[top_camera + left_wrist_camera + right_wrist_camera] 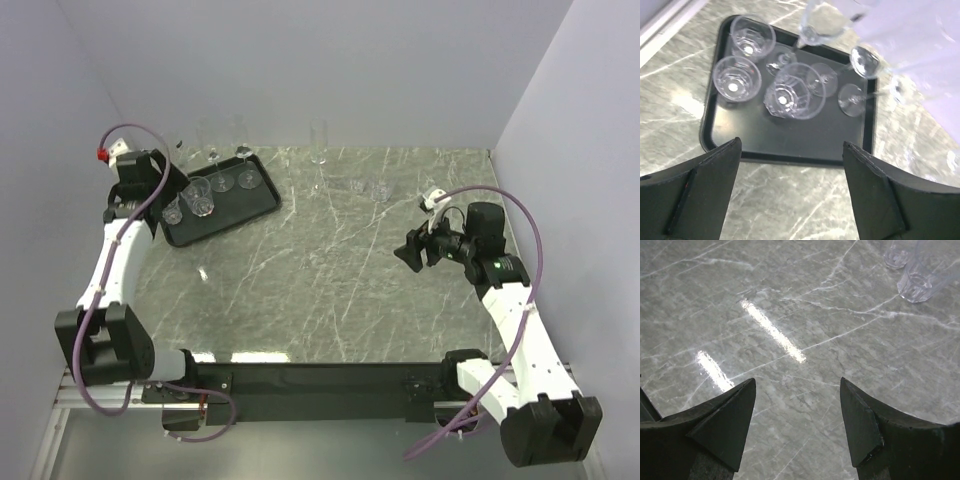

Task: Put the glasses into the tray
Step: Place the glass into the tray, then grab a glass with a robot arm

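Black tray (790, 142) already holds several glasses (792, 97) beneath the spread, empty left gripper (791, 150) — the right gripper (797, 385), likewise agape, should straddle the nearest loose tumbler (915, 285) squarely, closing gently.

Not much off-task stuff on my feed: a grey-green marble-look counter (330, 290) with pale veins running all over it, boxed in by plain white walls (350, 70) at the back and both sides. On the right wrist cam I get two bright glare streaks (772, 332) on the stone
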